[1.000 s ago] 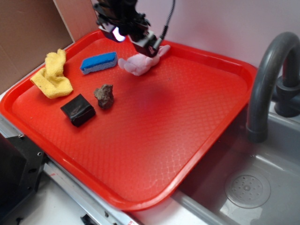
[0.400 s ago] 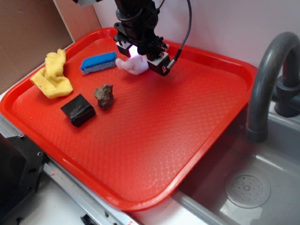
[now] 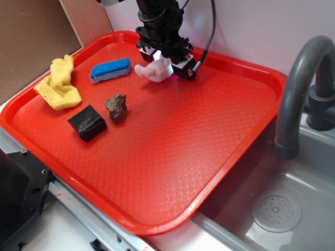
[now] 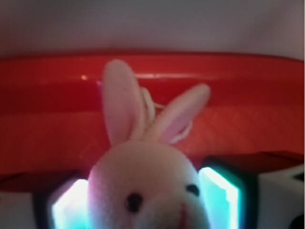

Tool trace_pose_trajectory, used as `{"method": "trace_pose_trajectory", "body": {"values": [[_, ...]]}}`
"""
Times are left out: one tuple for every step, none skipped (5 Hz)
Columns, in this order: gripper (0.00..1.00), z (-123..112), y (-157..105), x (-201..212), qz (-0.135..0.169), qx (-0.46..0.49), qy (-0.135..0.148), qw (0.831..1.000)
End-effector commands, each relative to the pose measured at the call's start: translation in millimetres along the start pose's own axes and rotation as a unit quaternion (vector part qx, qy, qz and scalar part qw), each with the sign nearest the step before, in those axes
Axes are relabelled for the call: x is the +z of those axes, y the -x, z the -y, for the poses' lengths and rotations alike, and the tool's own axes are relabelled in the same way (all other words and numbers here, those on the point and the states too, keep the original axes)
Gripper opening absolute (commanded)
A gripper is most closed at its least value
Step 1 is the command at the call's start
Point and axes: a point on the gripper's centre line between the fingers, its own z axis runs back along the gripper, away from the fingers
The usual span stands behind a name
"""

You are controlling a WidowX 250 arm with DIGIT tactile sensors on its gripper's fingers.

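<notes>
A pink plush bunny (image 3: 154,71) lies near the back rim of the red tray (image 3: 209,130). My gripper (image 3: 162,60) stands over it from above, shut on the bunny's head. In the wrist view the bunny's face (image 4: 143,176) fills the gap, and the glowing pads (image 4: 219,191) press against both cheeks. Its ears point up toward the tray's far rim (image 4: 238,67). The bunny's body hangs out to the left of the fingers in the exterior view.
On the tray's left part lie a blue sponge (image 3: 110,69), a yellow cloth (image 3: 60,83), a black block (image 3: 87,123) and a brown rock (image 3: 116,107). A grey faucet (image 3: 298,89) and sink (image 3: 272,209) stand at the right. A brown board (image 3: 31,36) rises at the left.
My gripper swung from left of the bunny to over it and came down around its head. The bunny has since shifted slightly right along with the fingers.
</notes>
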Motion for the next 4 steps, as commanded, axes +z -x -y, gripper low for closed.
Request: {"method": "trace_pose_trajectory", "body": {"values": [[0.00, -3, 2, 28, 0.005, -0.007, 0.007, 1.000], [0.00, 6, 18, 82, 0.022, 0.002, -0.016, 1.000], [0.00, 11, 33, 128, 0.009, 0.003, 0.023, 1.000], [0.00, 9, 69, 183, -0.003, -0.009, 0.086, 0.996]]}}
